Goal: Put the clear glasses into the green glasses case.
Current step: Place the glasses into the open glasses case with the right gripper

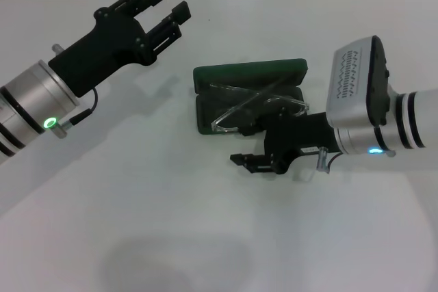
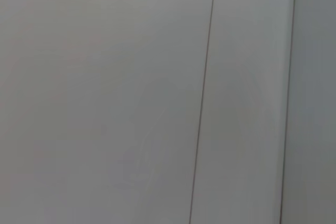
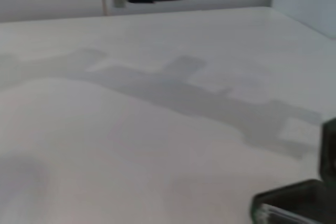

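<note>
Just beside right claw: clear glasses

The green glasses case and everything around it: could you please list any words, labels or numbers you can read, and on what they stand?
None can be read.
The green glasses case lies open with the clear glasses in it; no lettering is legible on it.
The right gripper and left gripper show no readable labels.

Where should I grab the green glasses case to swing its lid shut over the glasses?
Probably the lid's free long edge, from the far side. The green glasses case lies open with the lid tipped back behind the tray, and the clear glasses lie across the tray. The open left gripper is nearest that side. The right gripper sits low in front of the case.
</note>
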Controlling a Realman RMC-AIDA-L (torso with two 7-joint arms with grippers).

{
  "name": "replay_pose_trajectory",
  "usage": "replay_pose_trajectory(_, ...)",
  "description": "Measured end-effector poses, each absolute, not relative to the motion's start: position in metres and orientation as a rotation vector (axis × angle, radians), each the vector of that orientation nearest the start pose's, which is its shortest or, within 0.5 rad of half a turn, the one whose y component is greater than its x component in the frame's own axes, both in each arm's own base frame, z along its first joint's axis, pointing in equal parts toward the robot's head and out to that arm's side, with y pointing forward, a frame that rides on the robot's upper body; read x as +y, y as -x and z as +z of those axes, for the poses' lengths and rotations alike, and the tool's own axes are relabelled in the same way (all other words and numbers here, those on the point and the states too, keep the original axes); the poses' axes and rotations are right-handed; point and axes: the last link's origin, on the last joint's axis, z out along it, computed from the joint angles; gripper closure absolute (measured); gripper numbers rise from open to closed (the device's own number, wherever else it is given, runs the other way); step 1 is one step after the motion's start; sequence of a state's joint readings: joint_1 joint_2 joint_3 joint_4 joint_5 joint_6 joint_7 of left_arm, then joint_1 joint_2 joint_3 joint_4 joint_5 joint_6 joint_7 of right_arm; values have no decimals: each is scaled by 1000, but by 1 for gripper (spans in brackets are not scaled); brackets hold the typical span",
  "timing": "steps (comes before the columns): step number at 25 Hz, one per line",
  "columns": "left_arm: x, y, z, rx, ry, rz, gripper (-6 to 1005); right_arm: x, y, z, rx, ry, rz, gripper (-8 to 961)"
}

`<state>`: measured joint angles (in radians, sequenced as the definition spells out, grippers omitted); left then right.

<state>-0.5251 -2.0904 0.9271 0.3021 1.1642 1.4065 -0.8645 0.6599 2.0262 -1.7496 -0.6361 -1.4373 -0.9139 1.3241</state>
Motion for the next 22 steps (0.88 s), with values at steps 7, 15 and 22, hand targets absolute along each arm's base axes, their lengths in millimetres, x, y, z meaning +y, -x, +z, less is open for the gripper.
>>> replay_pose_trajectory(7,346,247,-16,-447,2182,-1142,423,369,-194,-100,176,2815,285,391)
replay_pose_trajectory(15,347,248,-17,-451,2179,-1126,423,373,-194,-91,192,2756,338,391)
replay_pose_trajectory(22,347,249,-16,-452,2180,-1124,424,357,-195,-85,182,2829,406,392)
